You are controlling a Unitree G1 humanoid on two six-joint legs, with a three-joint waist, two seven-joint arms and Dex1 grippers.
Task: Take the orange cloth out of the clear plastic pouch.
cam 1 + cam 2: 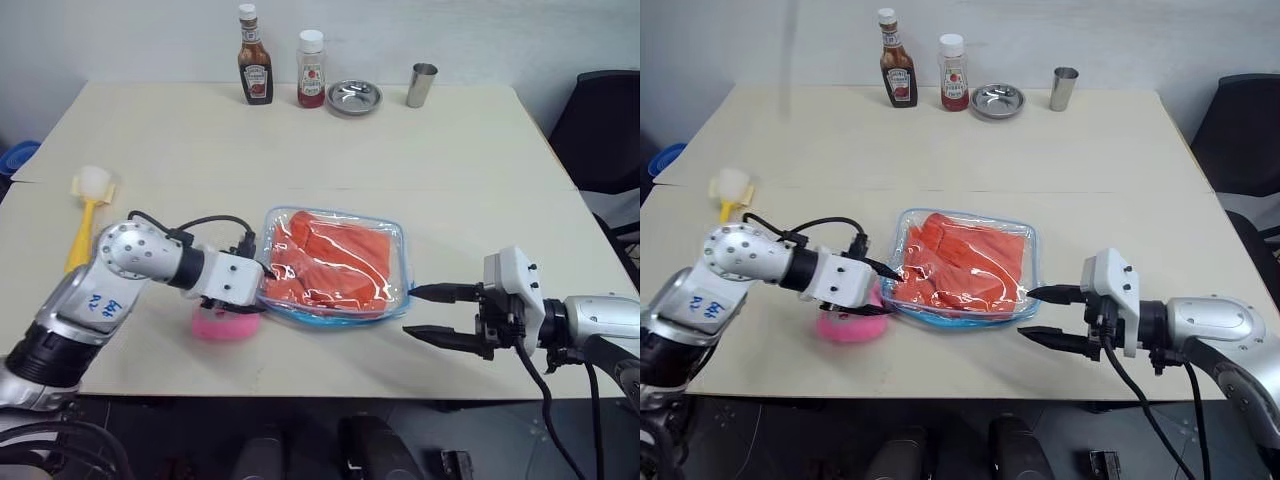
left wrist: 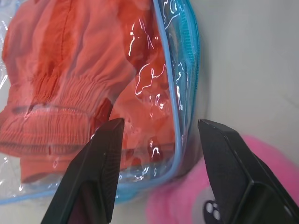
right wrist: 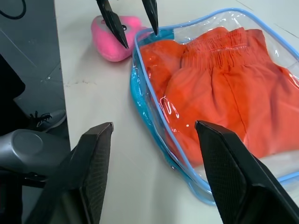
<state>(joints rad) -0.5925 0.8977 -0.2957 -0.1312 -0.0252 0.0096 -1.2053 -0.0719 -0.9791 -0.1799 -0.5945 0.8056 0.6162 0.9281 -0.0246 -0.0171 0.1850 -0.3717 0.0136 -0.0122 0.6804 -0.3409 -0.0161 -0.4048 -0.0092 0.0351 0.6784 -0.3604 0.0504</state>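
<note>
The clear plastic pouch (image 1: 330, 318) with light blue trim lies flat near the table's front middle. Inside it sits the folded, wrinkled orange cloth (image 1: 335, 262). My left gripper (image 1: 262, 290) is open at the pouch's left edge, its fingers (image 2: 100, 158) standing either side of the blue trim (image 2: 180, 107), above a pink plush toy (image 1: 222, 323). At the pouch's right corner my right gripper (image 1: 410, 311) is open and points left, a little short of the plastic, with nothing between its fingers (image 3: 96, 158). The right wrist view also shows the left gripper (image 3: 140, 39) across the pouch.
Two sauce bottles (image 1: 255, 68) (image 1: 311, 70), a metal bowl (image 1: 354, 97) and a metal cup (image 1: 421, 84) stand along the table's far edge. A yellow brush (image 1: 88, 205) lies at the left. A black chair (image 1: 605, 130) stands at the right.
</note>
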